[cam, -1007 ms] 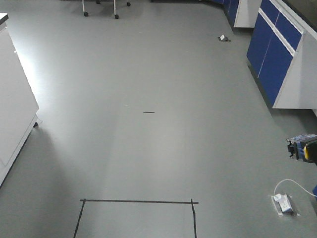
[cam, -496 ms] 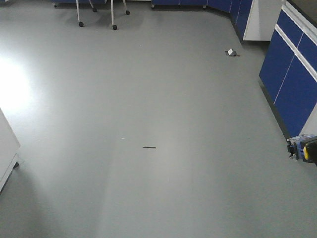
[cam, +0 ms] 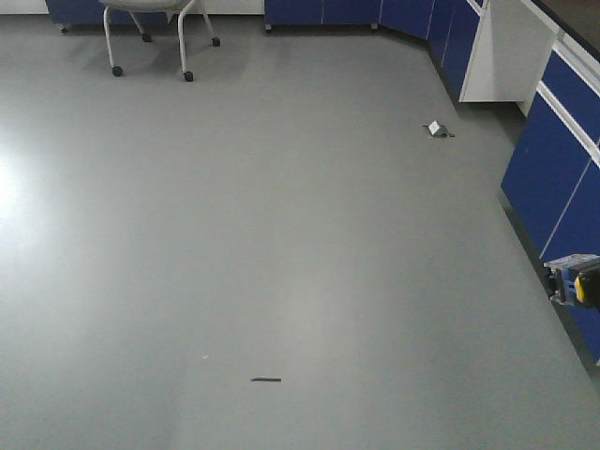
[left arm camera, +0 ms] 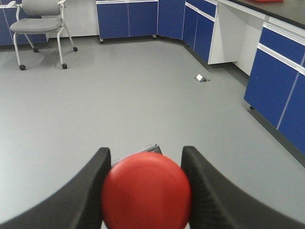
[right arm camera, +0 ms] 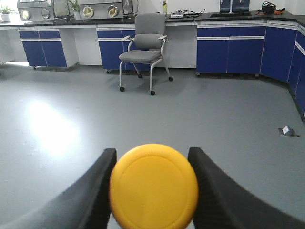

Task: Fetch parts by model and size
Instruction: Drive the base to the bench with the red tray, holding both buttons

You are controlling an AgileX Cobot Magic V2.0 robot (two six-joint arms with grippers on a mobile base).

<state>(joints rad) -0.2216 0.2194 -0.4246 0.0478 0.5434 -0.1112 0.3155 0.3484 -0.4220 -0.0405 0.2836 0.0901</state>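
In the left wrist view, the red mushroom-cap switch [left arm camera: 146,193] faces the camera, and a corner of its grey base shows behind the cap. My left gripper [left arm camera: 145,156] is shut on it, one black finger on each side. In the right wrist view, my right gripper [right arm camera: 151,155] is shut on the yellow-cap switch [right arm camera: 153,188] in the same way. The front view catches this yellow switch [cam: 574,279] with its blue-grey base at the right edge, held above the floor. The left gripper is out of the front view.
Grey floor stretches ahead. A wheeled grey chair [cam: 150,28] stands at the far left. Blue cabinets [cam: 562,178] run along the right wall and the back. A small floor box [cam: 436,129] sits near the cabinets, and a short black strip [cam: 266,380] lies on the floor nearby.
The front view has advanced across the floor: the black strip slid down the frame, the taped square and white cabinet dropped out, and the chair came in. The yellow switch kept its place.
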